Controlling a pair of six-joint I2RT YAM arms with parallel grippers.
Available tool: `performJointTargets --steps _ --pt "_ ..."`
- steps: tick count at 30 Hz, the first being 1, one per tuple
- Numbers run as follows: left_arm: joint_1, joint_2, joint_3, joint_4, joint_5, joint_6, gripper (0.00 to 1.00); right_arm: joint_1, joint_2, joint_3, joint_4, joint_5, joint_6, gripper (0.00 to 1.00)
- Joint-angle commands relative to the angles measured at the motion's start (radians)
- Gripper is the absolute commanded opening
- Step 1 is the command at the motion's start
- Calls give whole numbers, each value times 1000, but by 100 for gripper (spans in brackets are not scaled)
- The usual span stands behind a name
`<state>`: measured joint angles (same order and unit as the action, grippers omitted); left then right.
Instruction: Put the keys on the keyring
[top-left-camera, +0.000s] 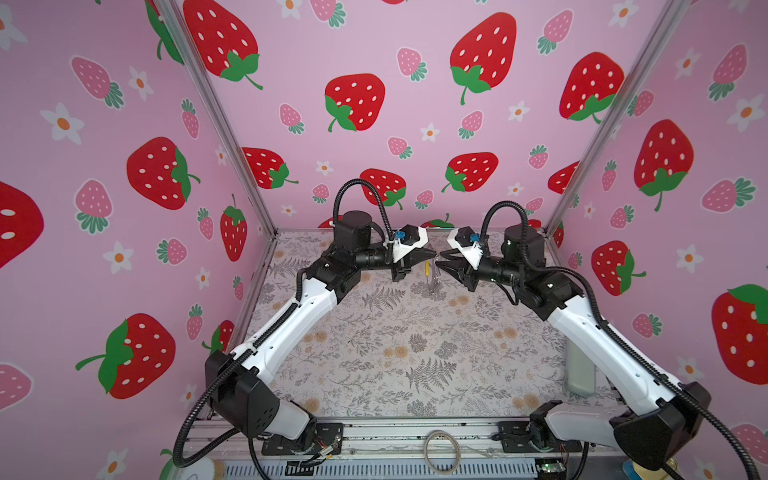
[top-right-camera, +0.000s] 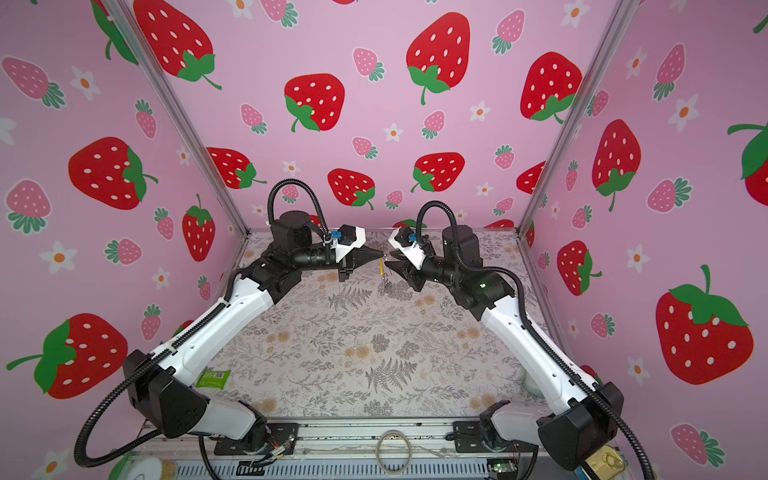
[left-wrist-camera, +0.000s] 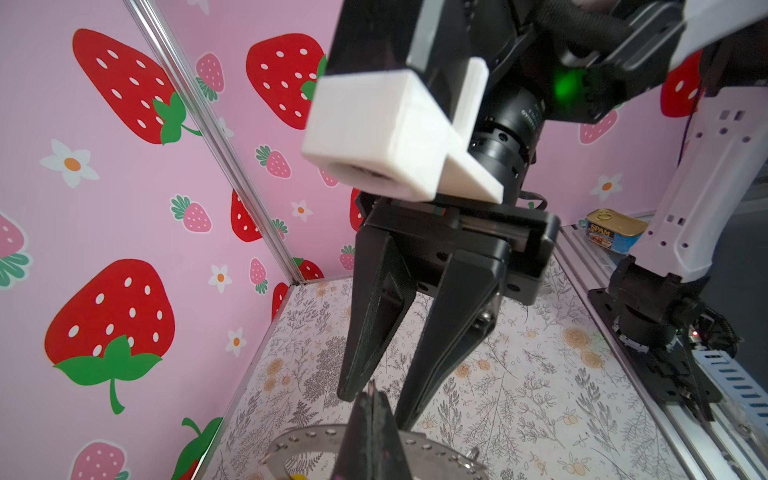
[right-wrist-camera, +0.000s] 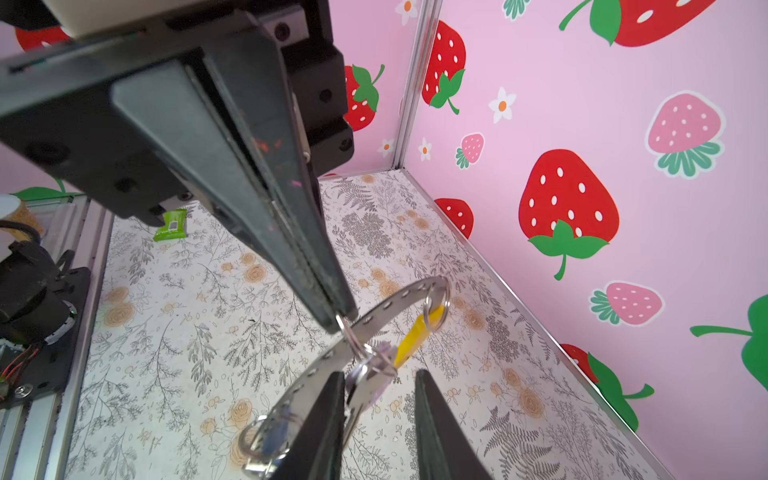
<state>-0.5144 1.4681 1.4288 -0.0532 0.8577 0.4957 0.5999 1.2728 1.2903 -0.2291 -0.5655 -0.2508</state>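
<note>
Grey keyring (right-wrist-camera: 390, 303) — thin, perforated, part yellow

Around me the walls (top-left-camera: 124, 124) are pink, printed with red and pink strawberries and white flowers. Below me lies a pale floral mat (top-left-camera: 374, 353) with grey ferns and tan blooms. A green packet (top-right-camera: 212, 378) lies on its near left part. A white bottle (top-left-camera: 580, 370) lies at its near right edge. On the near metal rail (top-left-camera: 374, 434), about midway, rests a plain pale hoop (top-left-camera: 441, 451). A SPAM tin (left-wrist-camera: 615, 231) sits at the near right corner.
</note>
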Motion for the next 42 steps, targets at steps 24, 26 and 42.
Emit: performJointTargets --steps 24,26,42 --pt "-36 -42 -206 611 -126 -349 0 -3 13 -13 106 -114 64 14" --pt "-42 -39 -232 659 -151 -369 0 -3 10 -14 118 -112 71 14" --pt "-33 -36 -331 834 -169 -454 0 -104 -65 -82 164 -118 96 33"
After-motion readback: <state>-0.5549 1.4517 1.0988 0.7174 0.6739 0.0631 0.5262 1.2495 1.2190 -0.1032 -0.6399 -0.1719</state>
